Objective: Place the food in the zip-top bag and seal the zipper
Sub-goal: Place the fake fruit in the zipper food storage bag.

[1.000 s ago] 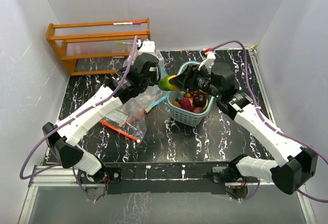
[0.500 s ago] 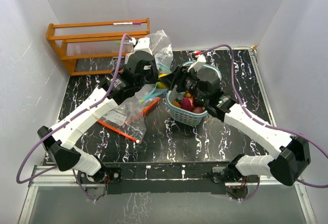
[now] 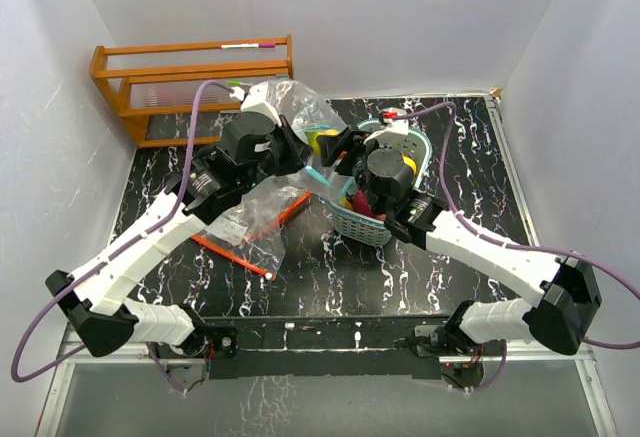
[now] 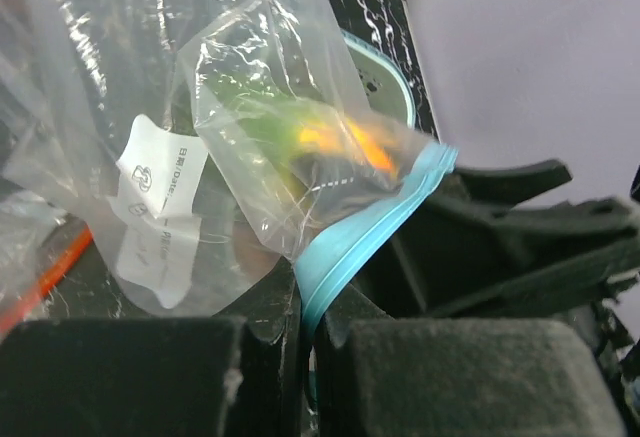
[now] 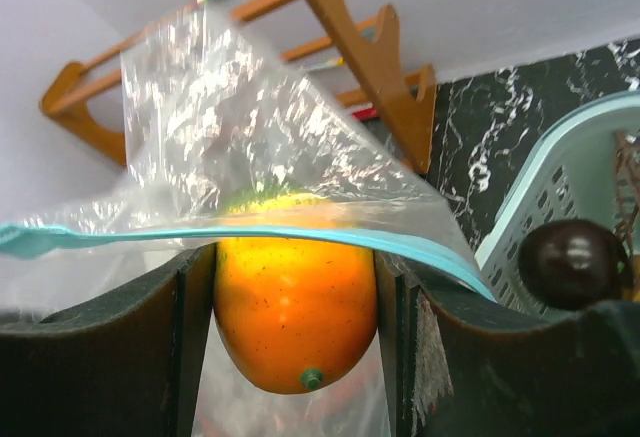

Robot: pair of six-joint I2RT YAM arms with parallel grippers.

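the right tool (image 5: 296, 287) is clamped on one toy fruit (image 5: 290, 317), a finger against each flank. the fruit's long axis runs along the fingers: its end with the small green nub points back toward the wrist, and its far end pokes under the teal zipper strip (image 5: 300, 232) into the mouth of the zip-top bag (image 5: 230, 127). the fruit is smooth, orange below, going yellow and then green at the end inside the bag.

the left tool (image 4: 305, 347) is pressed together on that zipper strip (image 4: 370, 222) and holds the clear bag up, with the fruit showing through the film as a green and orange blur.

the bag hangs above the far middle of the surface (image 3: 330, 277), just left of one teal basket (image 3: 420, 152). the basket holds more food, mostly hidden by the right arm. one dark red fruit (image 5: 572, 262) shows at its rim.

a second clear bag (image 3: 245, 227) with a red zipper lies flat toward the left edge. one wooden rack (image 3: 190, 82) stands by the far left corner
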